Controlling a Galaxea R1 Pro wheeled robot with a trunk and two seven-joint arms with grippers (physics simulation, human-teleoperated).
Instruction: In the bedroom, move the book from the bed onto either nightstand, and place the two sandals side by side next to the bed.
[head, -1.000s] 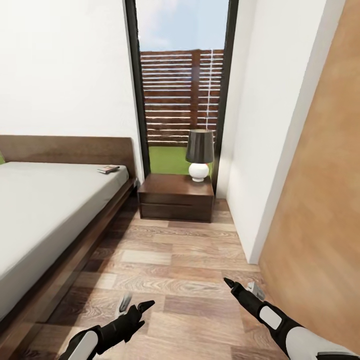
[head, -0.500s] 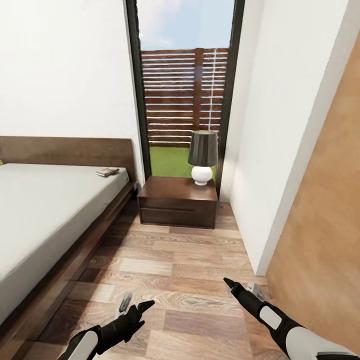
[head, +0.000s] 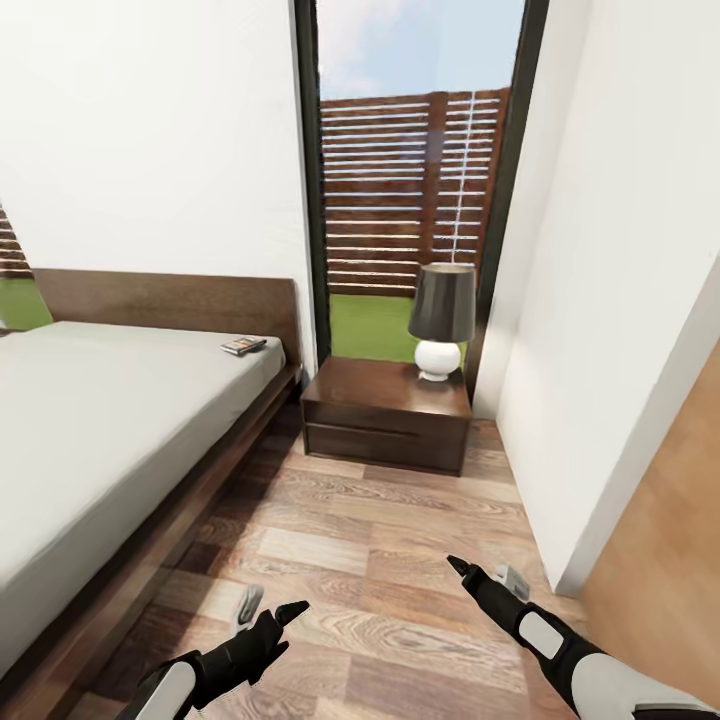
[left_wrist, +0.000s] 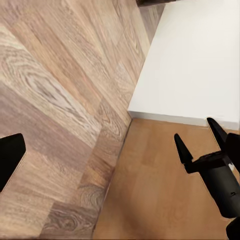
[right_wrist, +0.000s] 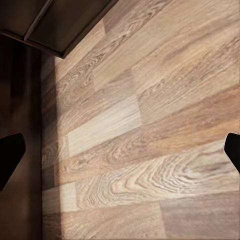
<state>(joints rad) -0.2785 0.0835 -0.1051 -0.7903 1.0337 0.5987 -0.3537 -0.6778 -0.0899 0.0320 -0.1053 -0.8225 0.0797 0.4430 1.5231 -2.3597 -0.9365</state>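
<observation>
Nothing of the task looks done yet, judging from how things lie. At far left the bed runs along the wall, its grey mattress bare but for the book, which lies flat on the corner nearest the headboard. Just beside that corner, under the tall window, stands the nightstand; a lamp sits toward its right rear, and the rest of its top is bare dark wood. The plank floor lies between the robot and the stand, and no sandals appear on the stretch of it seen from the head.

Low in the head view, the left claw hangs over the floor near the bed frame, fingers spread apart and holding nothing. The right claw hangs further right, near the white wall, also spread and empty; in the left wrist view it shows as a dark forked shape before a light wooden panel. In the right wrist view its fingertips sit far apart at the edges, planks between them.

So all of it is left: the book is well out of reach, so the robot would need to close in, pick it up and set it on the stand. Both sandals remain to be found and paired by the bed.
</observation>
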